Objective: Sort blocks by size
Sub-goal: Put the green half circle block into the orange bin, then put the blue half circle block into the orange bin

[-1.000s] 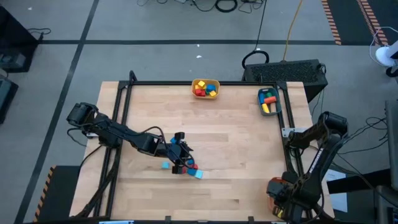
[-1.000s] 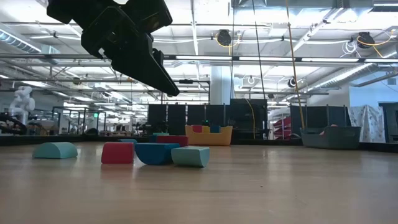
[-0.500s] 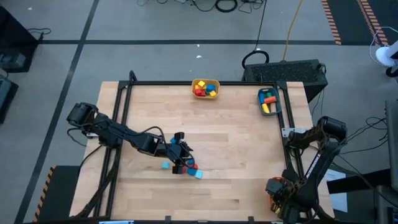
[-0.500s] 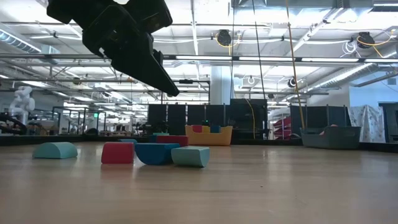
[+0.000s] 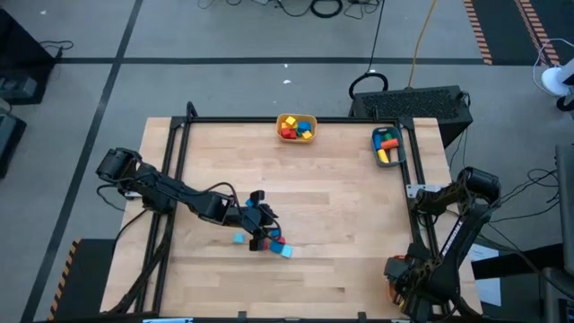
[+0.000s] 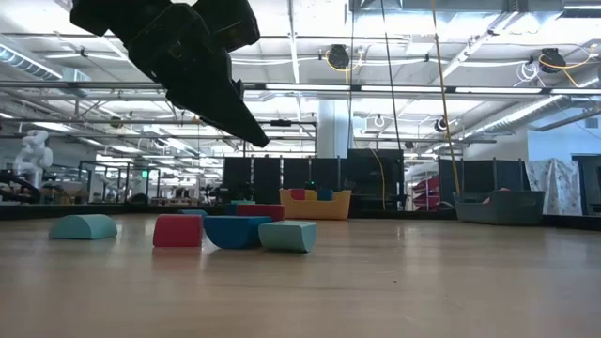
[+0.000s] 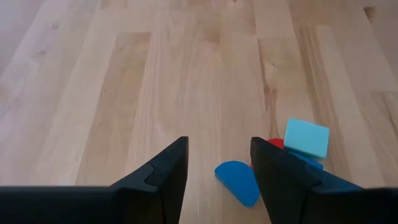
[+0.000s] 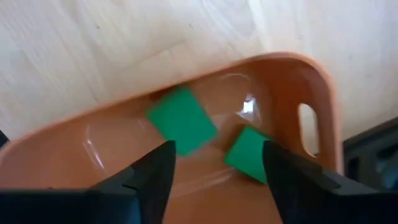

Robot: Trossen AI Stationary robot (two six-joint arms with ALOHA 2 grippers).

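Left claw (image 7: 217, 171): released, empty, hanging above the tabletop (image 5: 341, 188) just over the loose blocks: blue half-round block (image 7: 237, 182), cyan block (image 7: 306, 138), red block (image 7: 275, 144) tucked between them.
Handling: drop straight onto one block only; the cluster is tight, so fingers straddling a neighbour would drag it along.
Right claw (image 8: 214, 165): released, empty, over the orange bin (image 8: 311, 81) holding two green blocks (image 8: 181, 120).
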